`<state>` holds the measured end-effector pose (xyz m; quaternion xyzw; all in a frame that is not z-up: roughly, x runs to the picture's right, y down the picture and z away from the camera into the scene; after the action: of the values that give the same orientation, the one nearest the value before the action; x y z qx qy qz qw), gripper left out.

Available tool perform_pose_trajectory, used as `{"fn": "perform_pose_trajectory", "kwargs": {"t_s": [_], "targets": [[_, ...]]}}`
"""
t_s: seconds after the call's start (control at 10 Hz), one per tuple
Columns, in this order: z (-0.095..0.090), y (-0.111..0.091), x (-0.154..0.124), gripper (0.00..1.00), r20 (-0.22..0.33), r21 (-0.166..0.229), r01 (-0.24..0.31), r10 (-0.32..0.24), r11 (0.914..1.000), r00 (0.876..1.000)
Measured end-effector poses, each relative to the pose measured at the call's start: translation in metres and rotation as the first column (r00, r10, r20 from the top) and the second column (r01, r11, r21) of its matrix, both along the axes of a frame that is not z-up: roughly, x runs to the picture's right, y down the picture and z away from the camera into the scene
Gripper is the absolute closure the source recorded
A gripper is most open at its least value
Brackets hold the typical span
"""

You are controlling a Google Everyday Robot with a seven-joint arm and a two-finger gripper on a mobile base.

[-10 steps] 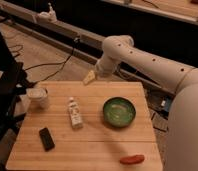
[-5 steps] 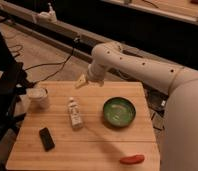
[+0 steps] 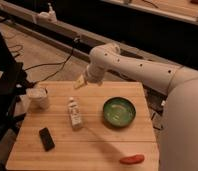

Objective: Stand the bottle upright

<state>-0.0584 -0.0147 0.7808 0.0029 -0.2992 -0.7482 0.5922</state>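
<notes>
**A:** Entry one, nearest the camera?
**B:** Red oblong thing (image 3: 131,159) at the front edge of the tabletop (image 3: 67,155). It is well apart from the jaws, on the camera side of them.

**A:** Entry two?
**B:** Black slab (image 3: 46,138), lying flat. Also well to the camera side of the jaws, off toward the cup's side.

**A:** Entry three, the task's thing?
**B:** Bottle (image 3: 75,113), lying on its side at mid-tabletop. It is near the jaws but apart from them, lower down and on the camera side. Its long axis runs roughly from the camera toward the jaws. The white cap is the end closer to them, and the base points back at the camera.

**A:** Beside it?
**B:** Green bowl (image 3: 119,111), level with the bottle and clear of it. White cup (image 3: 38,97), on the bottle's other side and farther back.

**A:** The jaws themselves?
**B:** Above the far edge of the tabletop, just beyond the bottle's cap and raised off the wood. They stand spread and pinch nothing. The white arm (image 3: 117,62) comes in from the bowl's side.

**A:** Judgement for the move?
**B:** The bottle is not yet touched. The reach probably has to come down and toward the camera. The jaws would close across the narrow body rather than along the axis.
</notes>
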Motion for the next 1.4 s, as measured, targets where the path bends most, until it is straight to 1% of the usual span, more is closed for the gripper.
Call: {"fn": "perform_pose_trajectory", "kwargs": {"t_s": [0.2, 0.4, 0.6, 0.7, 0.8, 0.9, 1.0, 1.2, 1.4], "targets": [[0.003, 0.008, -0.022, 0.20, 0.034, 0.000, 0.031, -0.031, 0.9995, 0.999], [0.010, 0.021, -0.039, 0.20, 0.055, -0.019, 0.060, -0.059, 0.9980, 0.997], [0.024, 0.039, -0.059, 0.20, 0.068, -0.048, 0.101, -0.098, 0.9937, 0.993], [0.032, 0.044, -0.069, 0.20, 0.070, -0.055, 0.118, -0.114, 0.9914, 0.991], [0.037, 0.045, -0.075, 0.20, 0.069, -0.059, 0.123, -0.119, 0.9907, 0.991], [0.047, 0.048, -0.085, 0.20, 0.063, -0.068, 0.122, -0.118, 0.9902, 0.991], [0.054, 0.050, -0.094, 0.20, 0.056, -0.072, 0.109, -0.105, 0.9914, 0.993], [0.061, 0.049, -0.111, 0.20, 0.047, -0.058, 0.069, -0.066, 0.9959, 0.997], [0.062, 0.049, -0.112, 0.20, 0.045, -0.056, 0.064, -0.061, 0.9964, 0.997]]}}
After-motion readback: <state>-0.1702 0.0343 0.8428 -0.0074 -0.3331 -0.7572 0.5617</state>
